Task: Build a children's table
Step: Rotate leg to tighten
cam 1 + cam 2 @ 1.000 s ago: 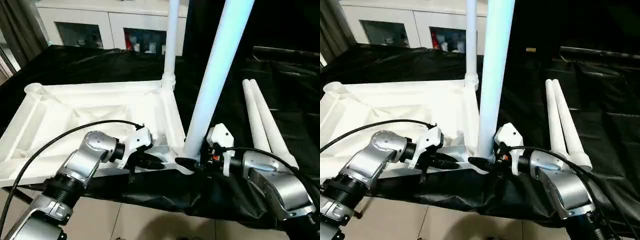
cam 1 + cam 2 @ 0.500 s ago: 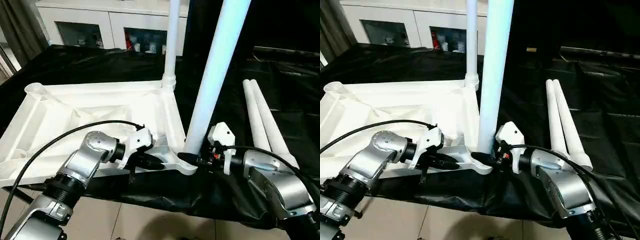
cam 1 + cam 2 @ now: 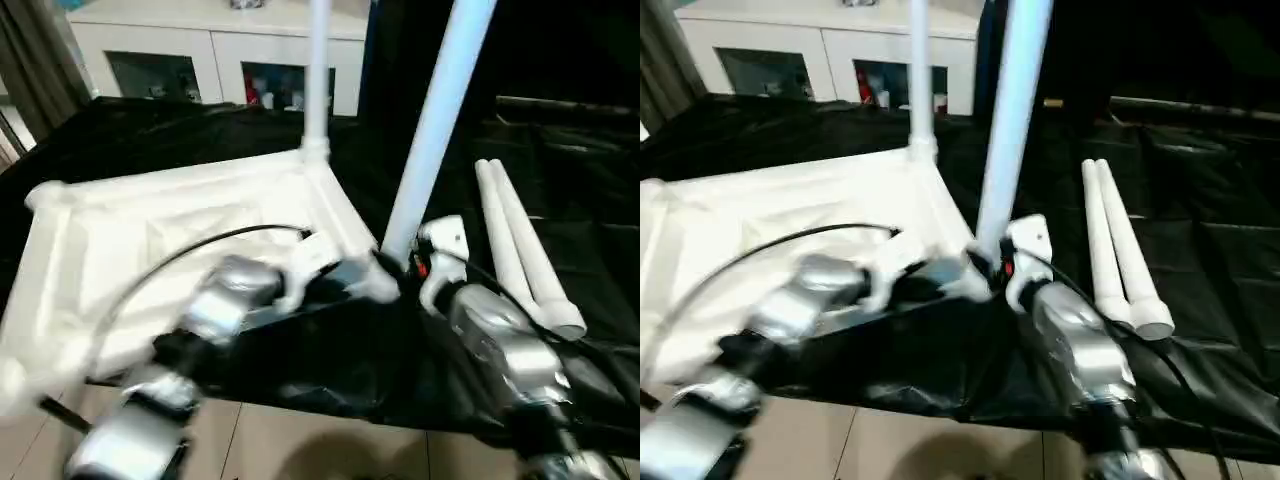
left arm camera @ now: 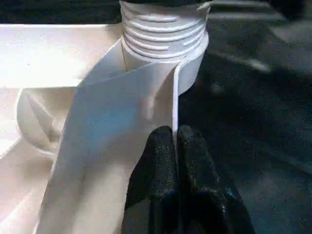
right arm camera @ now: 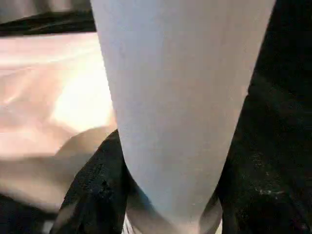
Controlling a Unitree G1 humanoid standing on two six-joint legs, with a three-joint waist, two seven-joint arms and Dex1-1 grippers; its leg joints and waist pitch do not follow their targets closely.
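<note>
The children's table top (image 3: 120,230) lies upside down on the black cloth, ribbed side up. One white leg (image 3: 318,80) stands in its far right corner socket. A second leg (image 3: 435,120) stands at the near right corner. My right gripper (image 5: 170,204) is shut on this leg's base, with a black finger (image 5: 92,190) on each side of the tube. My left gripper (image 4: 174,146) is shut on a thin white wall of the top, just short of the threaded corner socket (image 4: 163,29). Both grippers meet at that near corner (image 3: 375,275).
Two loose white legs (image 3: 520,250) lie side by side on the black cloth to the right. A white glass-door cabinet (image 3: 200,60) stands behind the table. The cloth's front edge hangs over a tiled floor (image 3: 300,440).
My right gripper's fingers have closed in on the base of the near leg. The left gripper keeps its hold on the top's wall. The head views have shifted, and the arms and table top are blurred by their own motion.
</note>
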